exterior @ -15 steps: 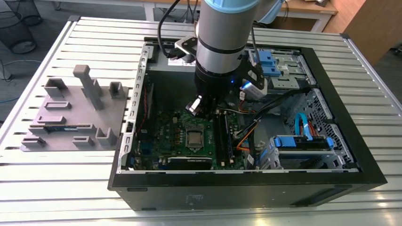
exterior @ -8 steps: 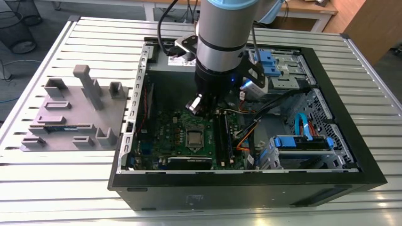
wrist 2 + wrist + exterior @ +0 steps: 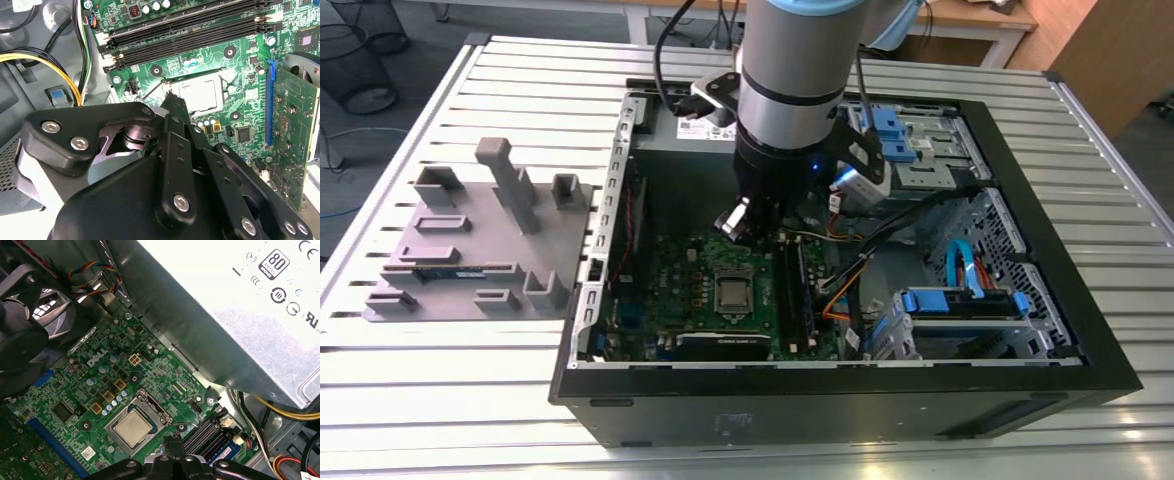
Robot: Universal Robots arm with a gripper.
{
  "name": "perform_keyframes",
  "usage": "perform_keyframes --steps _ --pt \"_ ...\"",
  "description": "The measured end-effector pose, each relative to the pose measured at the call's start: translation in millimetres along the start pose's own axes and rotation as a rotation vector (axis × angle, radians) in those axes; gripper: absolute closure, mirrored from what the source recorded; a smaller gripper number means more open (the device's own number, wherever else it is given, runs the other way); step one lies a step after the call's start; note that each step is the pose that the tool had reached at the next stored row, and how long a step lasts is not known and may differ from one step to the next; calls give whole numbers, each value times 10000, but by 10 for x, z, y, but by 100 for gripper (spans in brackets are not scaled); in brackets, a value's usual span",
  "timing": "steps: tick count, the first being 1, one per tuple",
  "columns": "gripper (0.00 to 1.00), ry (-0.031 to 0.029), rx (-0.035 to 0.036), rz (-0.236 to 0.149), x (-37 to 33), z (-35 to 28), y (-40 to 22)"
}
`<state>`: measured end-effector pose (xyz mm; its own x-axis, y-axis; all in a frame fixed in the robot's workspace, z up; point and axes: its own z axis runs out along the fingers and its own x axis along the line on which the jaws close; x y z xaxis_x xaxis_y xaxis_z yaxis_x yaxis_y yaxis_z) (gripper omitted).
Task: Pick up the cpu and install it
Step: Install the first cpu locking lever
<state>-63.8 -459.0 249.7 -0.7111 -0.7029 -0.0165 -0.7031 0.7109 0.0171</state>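
Down inside the open black computer case [image 3: 854,400], the black gripper [image 3: 172,100] hangs with its fingers drawn together on nothing, just above the green motherboard [image 3: 100,390]. Beyond its tips, the small square silver-topped cpu [image 3: 132,428] lies seated in the rectangular metal socket frame [image 3: 150,405], near the board's middle.

The cpu [image 3: 132,426] sits in its socket on the motherboard [image 3: 670,270], inside the computer case [image 3: 1067,300], pincer [image 3: 172,446] just above.

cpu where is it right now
The cpu sits in its socket frame on the motherboard inside the computer case, seen in both wrist views, beside the black memory slots and just ahead of the claw.
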Motion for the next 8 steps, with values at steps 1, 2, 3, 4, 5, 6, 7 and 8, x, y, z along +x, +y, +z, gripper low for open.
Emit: perform_keyframes --steps 1,2,3,4,5,6,7,8 --pt "89 0 0 0 0 -3 0" --pt "89 0 0 0 0 -3 0" --pt "89 0 0 0 0 -7 0" --pt "89 0 0 0 0 -10 0" --pt "89 1 0 0 0 -11 0" --pt "89 1 1 0 0 -11 0" --pt "89 1 0 0 0 -13 0" --pt "89 1 0 0 0 -14 0"
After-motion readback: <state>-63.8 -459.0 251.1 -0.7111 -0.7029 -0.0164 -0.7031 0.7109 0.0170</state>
